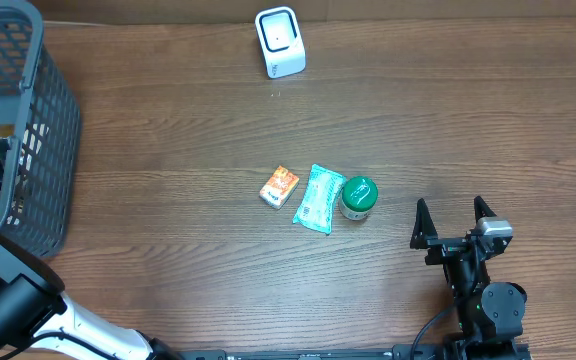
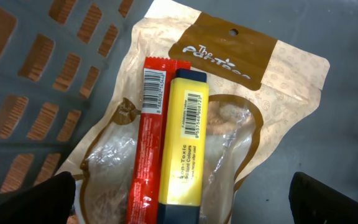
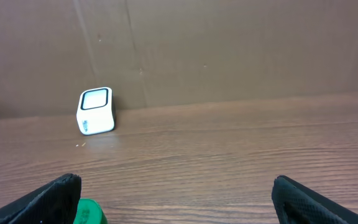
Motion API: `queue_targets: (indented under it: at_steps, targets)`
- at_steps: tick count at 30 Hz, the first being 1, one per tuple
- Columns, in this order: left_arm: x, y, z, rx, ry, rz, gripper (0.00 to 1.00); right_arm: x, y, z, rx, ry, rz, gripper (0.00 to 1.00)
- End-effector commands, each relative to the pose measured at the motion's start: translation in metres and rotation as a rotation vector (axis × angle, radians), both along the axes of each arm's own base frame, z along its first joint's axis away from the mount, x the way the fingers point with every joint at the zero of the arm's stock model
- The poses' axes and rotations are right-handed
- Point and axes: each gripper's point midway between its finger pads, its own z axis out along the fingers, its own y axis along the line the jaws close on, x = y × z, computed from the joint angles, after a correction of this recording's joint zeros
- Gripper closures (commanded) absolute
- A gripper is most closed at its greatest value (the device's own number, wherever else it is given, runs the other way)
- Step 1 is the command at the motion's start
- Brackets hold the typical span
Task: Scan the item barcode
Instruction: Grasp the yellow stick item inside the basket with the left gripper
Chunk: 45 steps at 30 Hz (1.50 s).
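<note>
With left tool (image 2: 185, 199) and right tool (image 1: 455, 218) gaping empty, take stiff, likely light yellow highlighter (image 2: 186, 146) (barcode up) by long sides.

A grey basket (image 1: 43, 140) stands left on the wooden table (image 1: 168, 100).

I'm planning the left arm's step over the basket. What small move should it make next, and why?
Probably lower the open left gripper onto the yellow rectangular highlighter and close on it. The highlighter lies barcode up on the brown plastic pouch, beside the red wrapped bar, in the grey mesh basket, directly under the empty gripper.
</note>
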Motion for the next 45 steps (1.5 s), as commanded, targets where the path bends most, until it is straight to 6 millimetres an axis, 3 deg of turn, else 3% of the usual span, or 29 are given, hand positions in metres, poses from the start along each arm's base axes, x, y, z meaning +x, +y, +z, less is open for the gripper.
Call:
queue_targets:
  at_steps: [1, 4, 10, 14, 17, 25, 37, 45]
  targets:
    - [0.004, -0.001, -0.011, -0.048, -0.005, 0.017, 0.0, 0.0, 0.0, -0.003, -0.004, -0.001, -0.002, 0.0]
    - [0.006, 0.0, -0.01, -0.071, 0.016, 0.021, 0.0, 0.0, -0.001, -0.003, -0.004, -0.001, -0.003, 0.0]
    - [0.012, 0.008, 0.033, -0.065, -0.003, 0.048, 0.0, 0.0, -0.001, -0.003, -0.004, -0.001, -0.003, 0.0]
    - [0.012, 0.008, 0.042, -0.072, -0.005, 0.058, 0.0, 0.0, -0.001, -0.003, -0.003, -0.001, -0.003, 0.0]
    - [0.009, 0.006, 0.03, -0.097, 0.025, 0.06, 0.0, 0.0, -0.001, -0.003, -0.004, -0.001, -0.003, 0.0]
    - [-0.001, -0.004, -0.041, -0.218, 0.165, 0.047, 0.02, 0.0, -0.001, -0.003, -0.003, -0.001, -0.003, 0.0]
    - [-0.001, -0.004, -0.057, -0.209, 0.19, 0.038, 0.05, 0.0, -0.001, -0.003, -0.004, -0.001, -0.003, 0.0]
    - [-0.018, -0.023, -0.098, -0.302, 0.262, 0.069, 0.11, 0.0, -0.001, -0.003, -0.003, -0.001, -0.003, 0.0]
